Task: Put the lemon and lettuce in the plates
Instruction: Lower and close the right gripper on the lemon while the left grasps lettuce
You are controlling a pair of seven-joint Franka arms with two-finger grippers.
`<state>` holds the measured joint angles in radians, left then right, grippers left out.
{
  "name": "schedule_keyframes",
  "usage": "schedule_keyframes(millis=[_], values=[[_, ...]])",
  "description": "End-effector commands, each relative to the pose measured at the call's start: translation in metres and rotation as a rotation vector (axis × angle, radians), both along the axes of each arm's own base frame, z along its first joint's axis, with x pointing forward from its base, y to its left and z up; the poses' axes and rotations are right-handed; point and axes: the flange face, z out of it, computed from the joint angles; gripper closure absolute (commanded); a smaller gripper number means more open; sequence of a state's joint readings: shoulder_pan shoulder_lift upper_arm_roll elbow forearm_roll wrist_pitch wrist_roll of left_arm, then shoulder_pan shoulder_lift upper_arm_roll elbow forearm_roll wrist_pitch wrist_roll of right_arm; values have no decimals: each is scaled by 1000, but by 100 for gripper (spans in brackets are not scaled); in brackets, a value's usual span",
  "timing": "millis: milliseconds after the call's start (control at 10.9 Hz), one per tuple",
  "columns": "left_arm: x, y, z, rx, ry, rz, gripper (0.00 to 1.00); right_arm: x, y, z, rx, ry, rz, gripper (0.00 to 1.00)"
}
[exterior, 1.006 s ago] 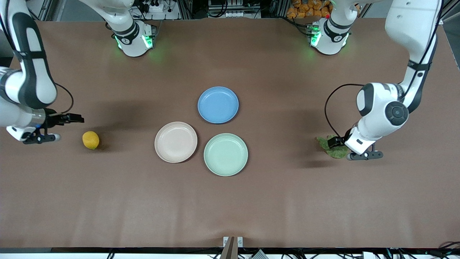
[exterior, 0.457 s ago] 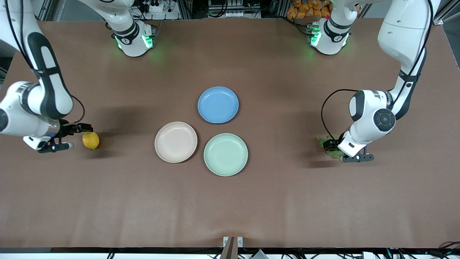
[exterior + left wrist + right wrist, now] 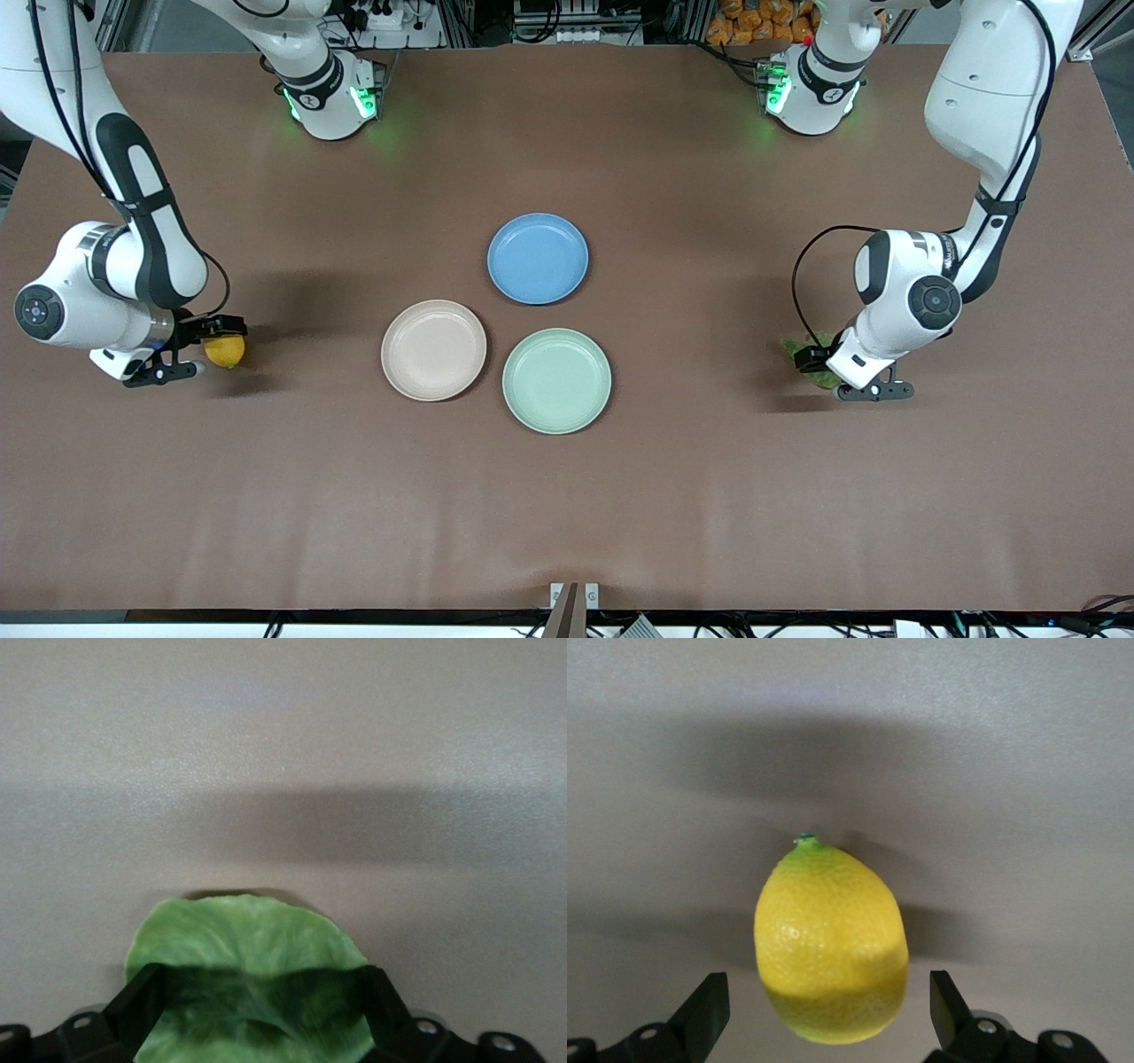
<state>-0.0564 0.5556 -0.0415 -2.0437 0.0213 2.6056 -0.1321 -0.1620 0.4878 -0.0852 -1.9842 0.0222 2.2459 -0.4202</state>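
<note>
I have the counter point(image 3: 567, 496) with three plates in the middle: the beige-pink plate point(image 3: 433, 350) and the mint green plate point(image 3: 556, 380) side by side, the blue plate point(image 3: 538, 258) farther from the front camera. All three are bare. At the left arm's end the lettuce point(image 3: 811, 361) lies flat on the counter, and my left claw point(image 3: 257, 1014) sits low over it, fingers spread, with both edges of the leaf reaching under the fingertips. I'd press right down before pinching, or the fingers may skate over so thin a leaf. At the right arm's end the lemon point(image 3: 225, 352) rests on the counter. My right claw point(image 3: 828, 1014) is spread, the fruit just entering the gap; I'd advance until its widest part sits between the fingers, then squeeze
</note>
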Motion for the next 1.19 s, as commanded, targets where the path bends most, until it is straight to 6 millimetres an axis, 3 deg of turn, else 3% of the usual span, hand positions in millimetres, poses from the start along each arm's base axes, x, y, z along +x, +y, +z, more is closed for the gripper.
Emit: schedule_keyframes(millis=[0, 91, 274, 457, 549, 640, 732, 1098], values=[[3, -2, -2, 17, -17, -37, 39, 3, -10, -6, 0, -6, 17, 0], [5, 1, 0, 23, -18, -35, 69, 3, -10, -7, 3, -5, 13, 0], [6, 1, 0, 44, -19, -69, 98, 5, -7, -9, 4, -2, 20, 0], [11, -1, 8, 68, -16, -103, 100, 7, -2, -14, 4, 1, 25, 0], [17, -4, 17, 81, 8, -115, 100, 7, -4, -15, 5, 2, 23, 28], [22, -12, 28, 90, 32, -124, 100, 7, -3, -15, 6, 3, 22, 70], [28, -17, 38, 93, 37, -127, 100, 8, -1, -14, 9, 2, 14, 87], [39, -43, 84, 91, 40, -131, 100, 8, 8, -11, 31, 28, -41, 90]])
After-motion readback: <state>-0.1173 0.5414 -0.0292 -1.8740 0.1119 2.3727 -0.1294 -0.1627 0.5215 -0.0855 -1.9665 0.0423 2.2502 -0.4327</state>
